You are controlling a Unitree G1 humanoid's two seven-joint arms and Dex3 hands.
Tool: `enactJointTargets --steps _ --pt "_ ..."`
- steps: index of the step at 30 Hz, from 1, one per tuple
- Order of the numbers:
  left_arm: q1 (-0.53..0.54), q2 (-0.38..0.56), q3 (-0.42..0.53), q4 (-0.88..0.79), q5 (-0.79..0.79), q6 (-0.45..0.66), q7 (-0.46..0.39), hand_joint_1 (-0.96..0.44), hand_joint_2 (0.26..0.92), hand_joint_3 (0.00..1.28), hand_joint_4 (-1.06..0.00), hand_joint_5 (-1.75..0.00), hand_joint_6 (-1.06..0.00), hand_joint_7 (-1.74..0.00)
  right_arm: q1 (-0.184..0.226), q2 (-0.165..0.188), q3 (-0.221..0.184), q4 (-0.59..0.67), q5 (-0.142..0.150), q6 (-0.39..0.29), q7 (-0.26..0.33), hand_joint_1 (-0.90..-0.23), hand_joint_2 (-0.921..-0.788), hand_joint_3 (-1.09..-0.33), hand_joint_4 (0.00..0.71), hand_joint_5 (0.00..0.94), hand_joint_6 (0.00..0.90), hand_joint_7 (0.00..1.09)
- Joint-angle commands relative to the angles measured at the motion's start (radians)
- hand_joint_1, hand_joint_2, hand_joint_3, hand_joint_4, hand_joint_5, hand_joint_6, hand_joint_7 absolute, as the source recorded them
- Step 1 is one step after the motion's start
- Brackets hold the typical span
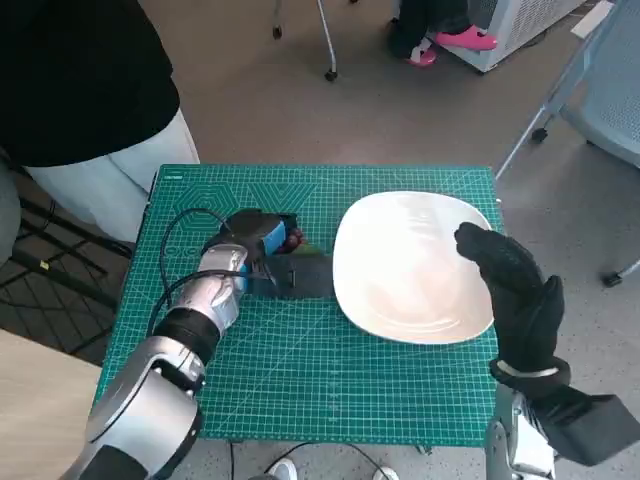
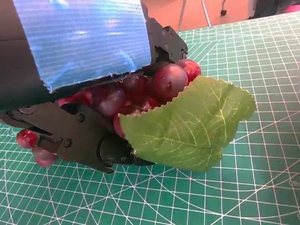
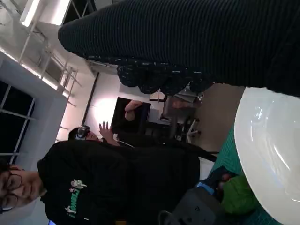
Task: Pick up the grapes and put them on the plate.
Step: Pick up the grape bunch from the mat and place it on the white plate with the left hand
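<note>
A bunch of red grapes (image 2: 159, 86) with a green leaf (image 2: 187, 124) sits inside my left hand (image 2: 79, 42), whose black fingers (image 2: 89, 136) close around it just above the green mat. In the head view the left hand (image 1: 252, 245) is left of the white plate (image 1: 400, 270), and only a few grapes (image 1: 293, 240) peek out on the side facing the plate. My right hand (image 1: 515, 285) hovers over the plate's right rim with its fingers loose and nothing in them. The right wrist view shows the plate (image 3: 267, 154) and the leaf (image 3: 236, 197) beside it.
The green cutting mat (image 1: 300, 370) covers the small table. A person in black top and white trousers (image 1: 90, 110) stands at the table's far left corner. Chair legs (image 1: 325, 45) and pink shoes (image 1: 465, 40) are on the floor beyond.
</note>
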Motion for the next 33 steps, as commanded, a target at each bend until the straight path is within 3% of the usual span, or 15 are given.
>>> enactJointTargets --steps 1,17,27,33 --pt "0.031 0.006 0.003 0.024 -0.005 0.003 -0.010 0.00 0.921 0.27 -0.46 -1.44 -0.40 -1.36 0.007 0.002 0.003 0.011 -0.010 0.003 -0.005 -0.614 -0.921 -0.873 0.526 0.009 0.171 0.51" --pt "0.017 0.017 0.022 0.004 -0.018 -0.008 -0.021 0.00 0.921 0.28 -0.47 -1.47 -0.38 -1.33 0.012 0.004 0.006 0.008 -0.005 0.008 -0.002 -0.614 -0.921 -0.873 0.526 0.007 0.173 0.51" --pt "0.000 0.065 0.050 -0.100 -0.042 -0.026 -0.042 0.00 0.921 0.21 -0.52 -1.48 -0.50 -1.16 0.004 0.004 0.008 0.014 -0.004 0.016 -0.004 -0.614 -0.921 -0.874 0.525 0.006 0.174 0.51" --pt "0.031 0.121 0.075 -0.260 -0.049 -0.015 -0.072 0.00 0.921 0.20 -0.50 -1.53 -0.55 -1.07 0.003 0.006 0.010 0.010 -0.003 0.019 -0.005 -0.613 -0.921 -0.875 0.525 0.006 0.173 0.51"
